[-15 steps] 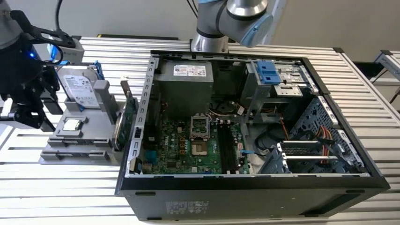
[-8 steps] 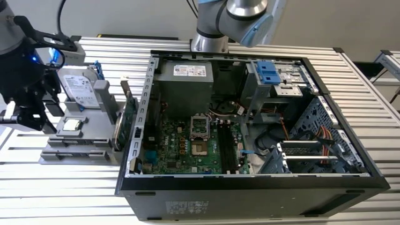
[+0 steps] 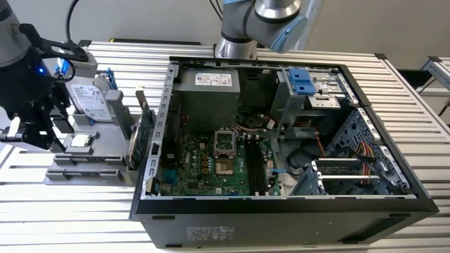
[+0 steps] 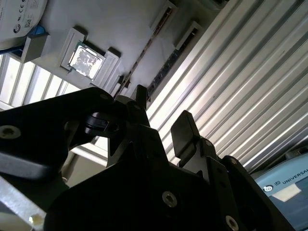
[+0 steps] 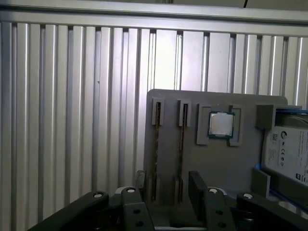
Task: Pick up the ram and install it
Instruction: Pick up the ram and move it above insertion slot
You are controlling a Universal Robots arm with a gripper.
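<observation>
Find gripper [image 3: 42, 141] at 9 o'clock of open PC case [image 3: 281, 204] in exterior view, hanging over gray holder [image 3: 84, 176]. See fingers [image 5: 196, 185] spread apart in both wrist views, w/ nothing gripped. Spot ram [image 5: 181, 144] edge-on in a holder slot beneath gripper, w/ a 2nd slim stick [image 5: 157, 149] in the next slot alongside. Can't confirm any contact w/ either. Note CPU chip [image 5: 221, 124] seated in holder near the slots, hard drive [image 5: 288, 149] beyond it. In exterior view, locate green card [image 3: 144, 134] upright btwn holder and case, approx 3 o'clock of gripper.
</observation>
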